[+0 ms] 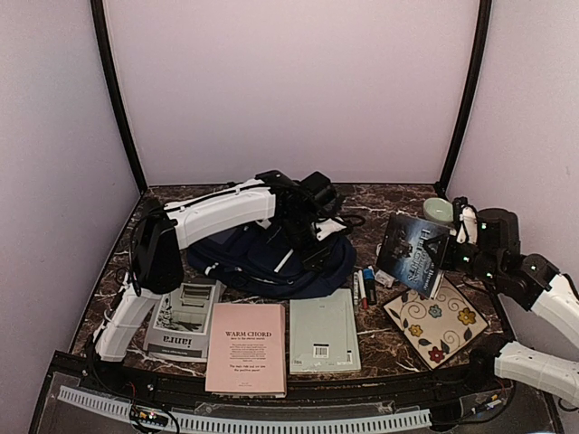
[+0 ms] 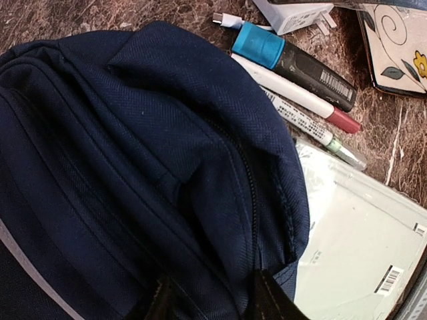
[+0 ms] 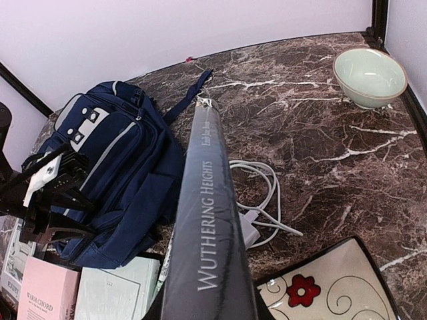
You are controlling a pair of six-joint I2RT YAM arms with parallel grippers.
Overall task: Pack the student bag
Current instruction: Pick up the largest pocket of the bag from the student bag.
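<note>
The student bag [image 1: 258,260] is navy fabric and lies at the table's middle; it also shows in the right wrist view [image 3: 113,167] with its grey buckle patch. My left gripper [image 1: 315,240] is over the bag's right end, and in the left wrist view [image 2: 213,301] its two dark fingers pinch a fold of the bag's fabric [image 2: 167,167] beside a zipper. My right gripper [image 1: 455,250] is shut on a dark book [image 1: 414,253], "Wuthering Heights" [image 3: 210,227], and holds it tilted above the table to the right of the bag.
In front of the bag lie a pink book [image 1: 246,348], a pale green book [image 1: 324,330] and a grey booklet [image 1: 184,318]. Markers [image 1: 365,286], a white charger with cable [image 3: 260,200], a floral pad [image 1: 436,321] and a green bowl [image 1: 438,210] are on the right.
</note>
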